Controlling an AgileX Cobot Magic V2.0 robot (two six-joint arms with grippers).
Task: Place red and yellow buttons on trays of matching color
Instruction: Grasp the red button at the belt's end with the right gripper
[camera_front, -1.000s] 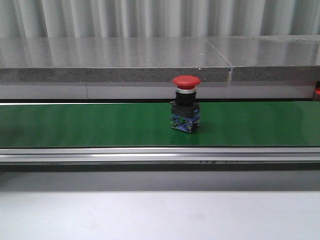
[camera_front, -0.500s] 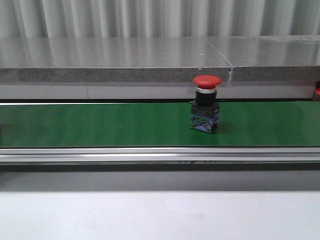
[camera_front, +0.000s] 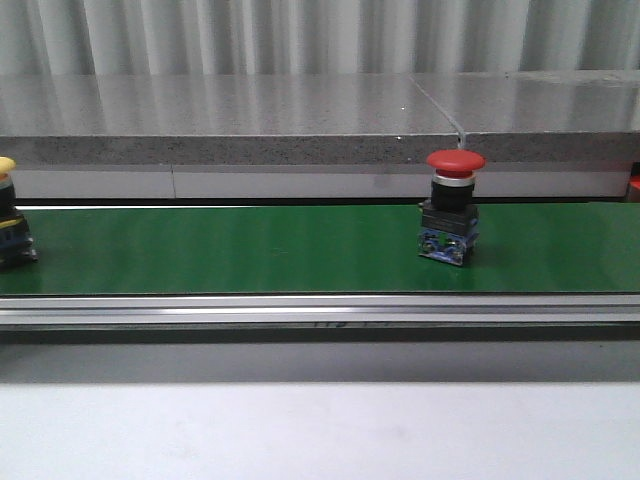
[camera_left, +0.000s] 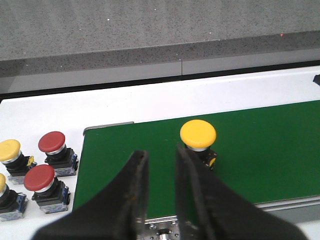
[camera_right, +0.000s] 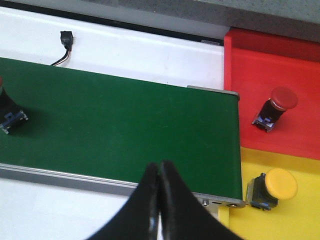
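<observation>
Green conveyor belt (camera_front: 250, 250) crosses the white counter (camera_front: 300, 430), mostly bare. Red button (camera_front: 452, 215) stands upright right of centre; yellow button (camera_left: 198, 140) sits near the belt's left end. Spare buttons (camera_left: 42, 175) wait beside that end. Off the right end — red tray (camera_right: 280, 80) and yellow tray (camera_right: 300, 215), one matching button each. Left jaws slightly spread, empty; right jaws pressed together.

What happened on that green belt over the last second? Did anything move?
The red button rode along the green belt toward the right side of the front view, staying upright. A yellow button has just come into sight at the belt's left edge. Nothing was grasped or let go, and no arm shows in the front view. The grey ledge behind looks unchanged.
</observation>
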